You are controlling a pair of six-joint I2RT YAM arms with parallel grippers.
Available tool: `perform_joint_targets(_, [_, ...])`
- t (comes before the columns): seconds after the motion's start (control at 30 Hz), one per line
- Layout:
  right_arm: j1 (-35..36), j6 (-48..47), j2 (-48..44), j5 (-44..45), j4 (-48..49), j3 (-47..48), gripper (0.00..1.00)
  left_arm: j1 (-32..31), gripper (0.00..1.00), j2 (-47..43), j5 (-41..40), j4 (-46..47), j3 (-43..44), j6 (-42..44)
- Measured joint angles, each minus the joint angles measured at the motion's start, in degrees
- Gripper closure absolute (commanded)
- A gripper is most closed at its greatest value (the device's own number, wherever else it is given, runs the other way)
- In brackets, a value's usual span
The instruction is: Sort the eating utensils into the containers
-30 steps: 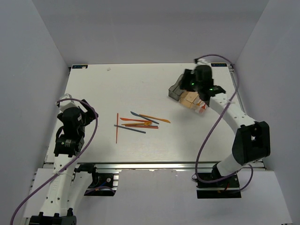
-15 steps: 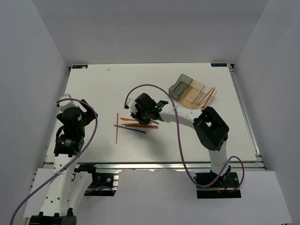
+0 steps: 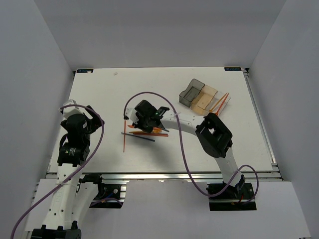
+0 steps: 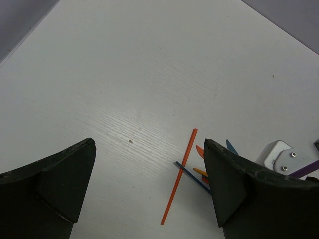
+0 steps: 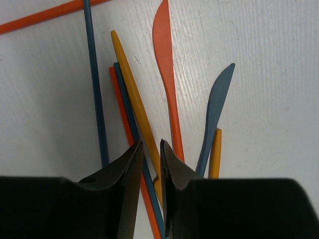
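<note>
Several eating utensils lie in a loose pile at the table's middle. In the right wrist view I see an orange knife, a blue-grey knife, a yellow-orange utensil, and blue and orange sticks. My right gripper is down on the pile, its jaws closed to a narrow gap around the yellow-orange utensil, which still lies flat. A lone orange stick lies left of the pile. The containers stand at the back right: dark grey, amber and clear, with orange sticks leaning in the clear one. My left gripper is open and empty.
The left gripper hovers near the table's left edge, well left of the pile. The lone orange stick crosses a blue stick in the left wrist view. The right arm's purple cable arcs over the pile.
The right arm swung from the containers to the utensil pile and has now shifted slightly left over it. Orange sticks now lean in the clear container. The left arm has not moved.
</note>
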Motion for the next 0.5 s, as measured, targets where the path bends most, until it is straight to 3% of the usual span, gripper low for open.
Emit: perform_joint_targets(0.5, [-0.15,-1.68,2.12,-0.15,-1.18,0.02,0.79,-0.02,0.02,0.0,0.31,0.0,0.0,0.07])
